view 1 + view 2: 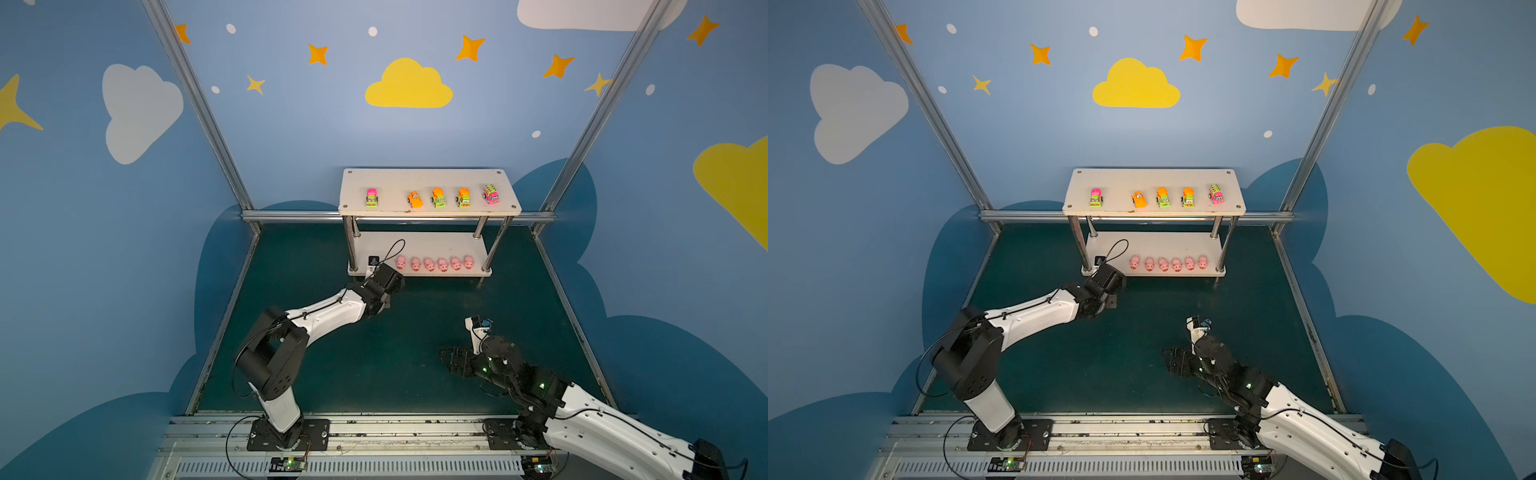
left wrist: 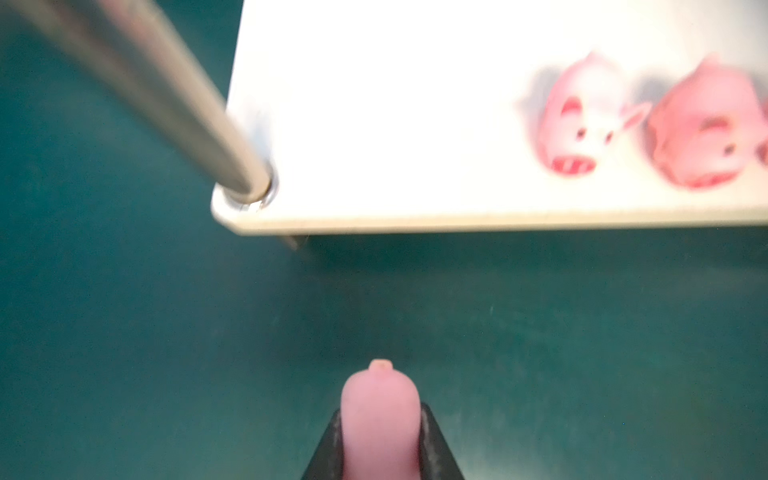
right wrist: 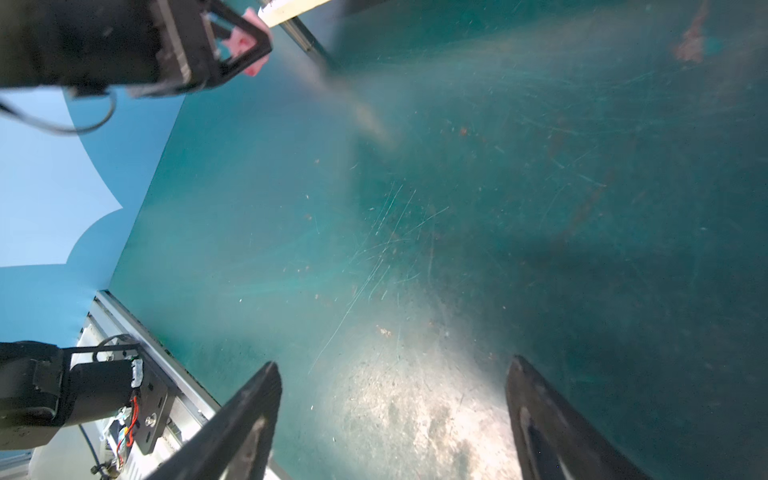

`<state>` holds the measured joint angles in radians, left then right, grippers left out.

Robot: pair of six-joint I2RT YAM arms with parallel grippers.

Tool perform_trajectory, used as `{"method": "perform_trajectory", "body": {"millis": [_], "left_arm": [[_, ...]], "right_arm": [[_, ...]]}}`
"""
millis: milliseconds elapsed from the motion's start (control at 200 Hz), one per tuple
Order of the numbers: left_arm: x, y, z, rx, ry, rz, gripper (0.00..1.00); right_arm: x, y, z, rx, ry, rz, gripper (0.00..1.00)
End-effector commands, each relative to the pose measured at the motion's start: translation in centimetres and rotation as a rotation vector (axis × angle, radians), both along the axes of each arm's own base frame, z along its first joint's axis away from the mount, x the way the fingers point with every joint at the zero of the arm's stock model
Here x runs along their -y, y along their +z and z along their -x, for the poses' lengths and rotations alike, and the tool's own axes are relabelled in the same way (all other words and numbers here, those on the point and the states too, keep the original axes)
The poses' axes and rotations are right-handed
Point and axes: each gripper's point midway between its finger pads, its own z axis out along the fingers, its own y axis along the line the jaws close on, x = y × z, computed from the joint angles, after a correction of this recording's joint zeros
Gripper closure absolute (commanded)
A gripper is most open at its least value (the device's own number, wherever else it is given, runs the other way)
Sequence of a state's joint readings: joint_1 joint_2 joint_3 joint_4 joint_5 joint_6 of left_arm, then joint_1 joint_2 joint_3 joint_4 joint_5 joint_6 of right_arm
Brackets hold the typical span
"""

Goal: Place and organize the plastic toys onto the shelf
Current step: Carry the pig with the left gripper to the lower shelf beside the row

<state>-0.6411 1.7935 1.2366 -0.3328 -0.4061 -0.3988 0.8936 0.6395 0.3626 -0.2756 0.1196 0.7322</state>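
Left hand [image 2: 380, 415] pinching pig [image 2: 379, 386], shelf [image 2: 415, 218] just beyond

The shelf [image 1: 428, 178] stands at the table's [image 1: 395, 374] 12 o'clock. On its top, 5 vehicles [image 1: 438, 197] run in a row from 9 to 3 o'clock. On the lower board [image 1: 440, 245], 6 pigs [image 1: 429, 264] line the front edge. A 7th pig [image 2: 379, 390] sits between the jaws of the left gripper [image 2: 381, 413], just before that board's 7 o'clock corner. The right gripper [image 3: 392, 365] lies toward 4 o'clock, well apart.
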Motion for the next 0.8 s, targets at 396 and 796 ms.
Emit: {"method": "perform_trajectory", "body": {"millis": [396,796], "left_arm": [[0.3,0.6,-7.9,0.042,-0.02,0.021,0.75],[0.5,-0.3,-9.9,0.044,-0.017,0.042,0.74]], "right_arm": [[2.0,0.3,-0.4,-0.006,-0.069,0.042,0.17],[2.2,0.0,-1.0,-0.027,-0.085,0.061,0.17]]}}
